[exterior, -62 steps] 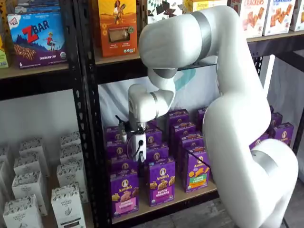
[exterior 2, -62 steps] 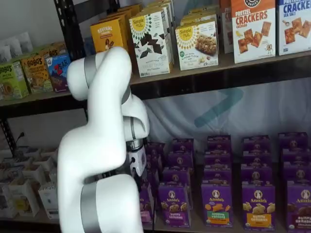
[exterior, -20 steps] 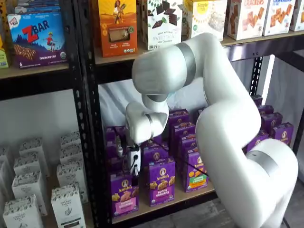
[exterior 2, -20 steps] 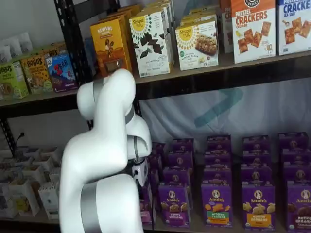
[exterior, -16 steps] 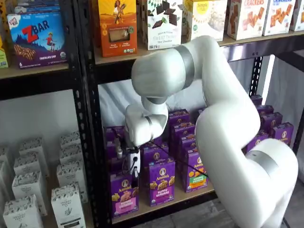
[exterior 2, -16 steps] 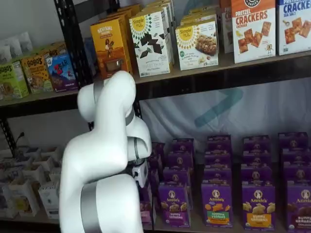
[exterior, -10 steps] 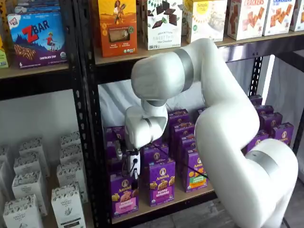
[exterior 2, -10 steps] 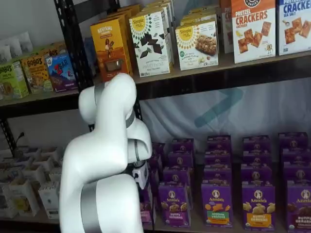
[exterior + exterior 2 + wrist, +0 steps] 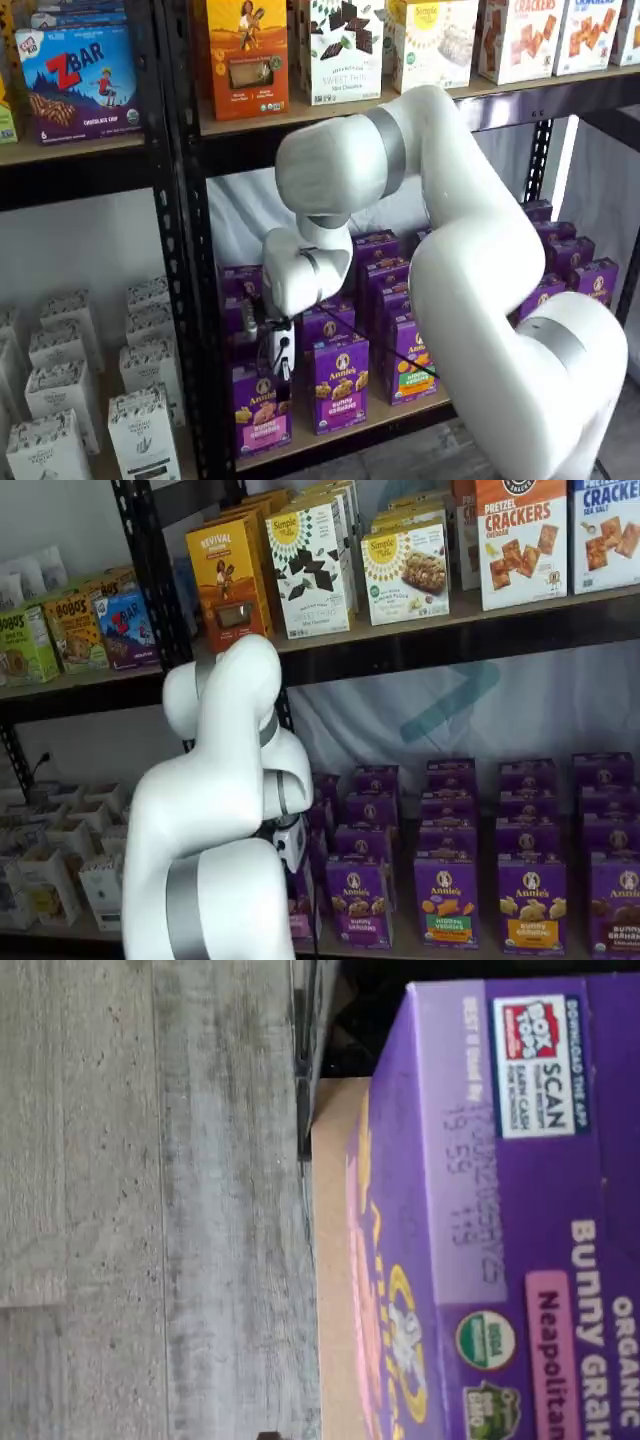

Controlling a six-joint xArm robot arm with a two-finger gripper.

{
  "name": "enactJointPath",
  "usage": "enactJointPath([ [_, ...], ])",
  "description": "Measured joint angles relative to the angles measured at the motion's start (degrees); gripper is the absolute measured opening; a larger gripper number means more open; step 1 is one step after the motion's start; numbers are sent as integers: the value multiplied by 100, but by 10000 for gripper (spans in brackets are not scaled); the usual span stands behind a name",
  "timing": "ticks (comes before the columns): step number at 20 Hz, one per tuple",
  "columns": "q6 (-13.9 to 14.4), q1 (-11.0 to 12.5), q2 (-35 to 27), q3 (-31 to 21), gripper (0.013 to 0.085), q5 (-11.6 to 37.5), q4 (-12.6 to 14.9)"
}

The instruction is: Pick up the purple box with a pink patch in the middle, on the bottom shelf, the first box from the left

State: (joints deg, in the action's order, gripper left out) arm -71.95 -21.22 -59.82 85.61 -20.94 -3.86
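The purple box [image 9: 262, 411] with a pink band stands upright at the front left of the bottom shelf [image 9: 345, 431]. My gripper [image 9: 282, 373] hangs close at its front, white body upright, fingers down past the carton's top edge. I cannot see a gap or a hold on the box. The wrist view shows the box top [image 9: 500, 1210] very close, with its pink patch, and the tan shelf board [image 9: 335, 1260] beside it. In a shelf view the arm hides nearly all of the box, and only the gripper's white body [image 9: 292, 841] shows.
More purple cartons stand in rows right of it, one with a darker purple band [image 9: 338, 384] and one with a green band [image 9: 412, 363]. A black perforated upright [image 9: 190, 300] stands just left. White cartons [image 9: 140, 430] fill the left bay. Grey floor [image 9: 150, 1210] lies below.
The arm has swung left and lowered the gripper a little, closer to the front left purple box. The boxes have not moved.
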Motion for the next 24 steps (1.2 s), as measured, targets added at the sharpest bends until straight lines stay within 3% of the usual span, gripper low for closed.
enactJointPath([
  [10,-20,-16,-31,24,650,-19,-39],
  [21,15,-36,-60,63,650,-80,-22],
  [24,10,-35,-54,51,570,-94,-25],
])
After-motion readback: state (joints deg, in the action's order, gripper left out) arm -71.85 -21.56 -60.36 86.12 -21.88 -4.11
